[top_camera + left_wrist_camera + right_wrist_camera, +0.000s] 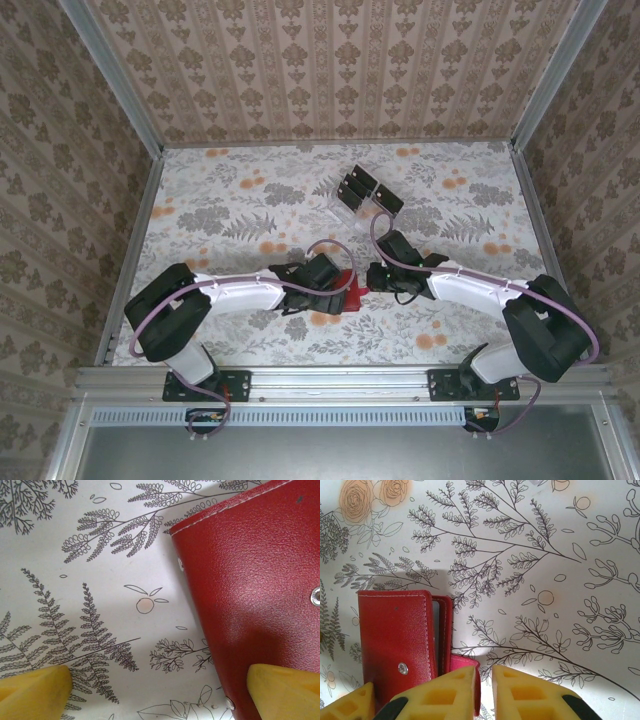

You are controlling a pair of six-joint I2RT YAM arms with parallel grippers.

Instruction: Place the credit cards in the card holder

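The red card holder (347, 287) lies folded on the flowered table between my two grippers. In the left wrist view the card holder (250, 580) is on the right, and my left gripper (160, 682) stands wide open, its right fingertip (285, 690) over the holder's corner. In the right wrist view the card holder (395, 635) lies at the left with its snap up. My right gripper (484, 672) is open by a narrow gap, and the holder's red tab (465, 661) lies against its left finger. The black credit cards (357, 187) stand in a clear tray at the back.
The clear plastic tray (343, 207) sits behind the grippers at the table's middle back. Patterned walls and metal rails (135, 240) close the table on three sides. A yellow fingertip of the left gripper (347, 705) shows beside the holder.
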